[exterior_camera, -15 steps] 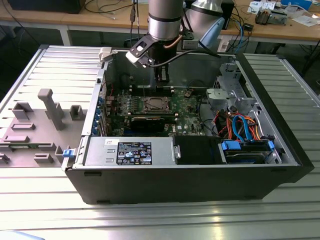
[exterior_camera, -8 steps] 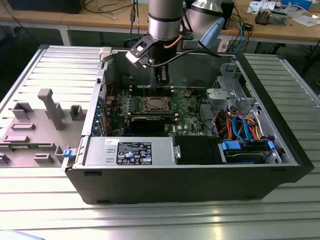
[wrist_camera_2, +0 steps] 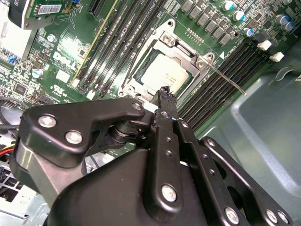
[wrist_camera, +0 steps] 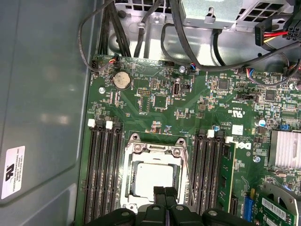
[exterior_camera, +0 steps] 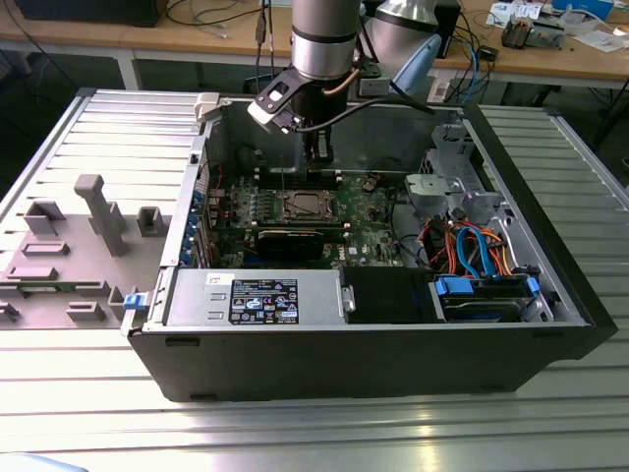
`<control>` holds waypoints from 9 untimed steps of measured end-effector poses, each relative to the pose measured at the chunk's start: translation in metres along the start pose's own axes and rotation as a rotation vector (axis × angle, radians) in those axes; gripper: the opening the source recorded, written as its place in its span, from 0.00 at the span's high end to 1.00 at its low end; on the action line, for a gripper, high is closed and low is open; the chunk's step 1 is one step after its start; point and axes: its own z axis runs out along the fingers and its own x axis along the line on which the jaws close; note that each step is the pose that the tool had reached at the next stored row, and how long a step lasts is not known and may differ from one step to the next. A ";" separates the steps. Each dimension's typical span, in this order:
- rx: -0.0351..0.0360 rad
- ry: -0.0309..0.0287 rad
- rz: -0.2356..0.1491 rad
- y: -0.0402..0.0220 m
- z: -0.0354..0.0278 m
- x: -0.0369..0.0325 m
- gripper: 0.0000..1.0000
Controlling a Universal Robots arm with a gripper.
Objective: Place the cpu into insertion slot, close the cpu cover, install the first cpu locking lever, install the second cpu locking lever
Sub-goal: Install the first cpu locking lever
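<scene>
- Gripper (wrist_camera: 165, 192): mine, fingers pressed together with nothing between them. It hangs inside the open computer case (exterior_camera: 393, 346), over the green board (wrist_camera: 155, 101).
- Chip (wrist_camera: 151, 178): silver-grey square, lying flat in the socket (exterior_camera: 284, 207) just beneath my fingertips. I cannot tell whether I touch it.
- Cover (wrist_camera: 153, 149): silvery frame, lying down around the chip, its window showing the chip's top.
- Lever (wrist_camera_2: 230, 80): thin metal rod, running out from the socket's corner over the memory slots (wrist_camera_2: 235, 61), off to one side of my fingertips in the second wrist view.
- Memory slots: long black rows on both sides of the socket, flanking my fingers in the first wrist view.
</scene>
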 end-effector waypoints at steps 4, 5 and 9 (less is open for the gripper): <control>0.0000 0.0000 0.000 0.0000 0.0000 0.0000 0.89; 0.0000 0.0000 -0.001 0.0000 0.0000 0.0000 0.89; -0.0001 0.0000 -0.007 0.0000 0.0000 0.0000 0.89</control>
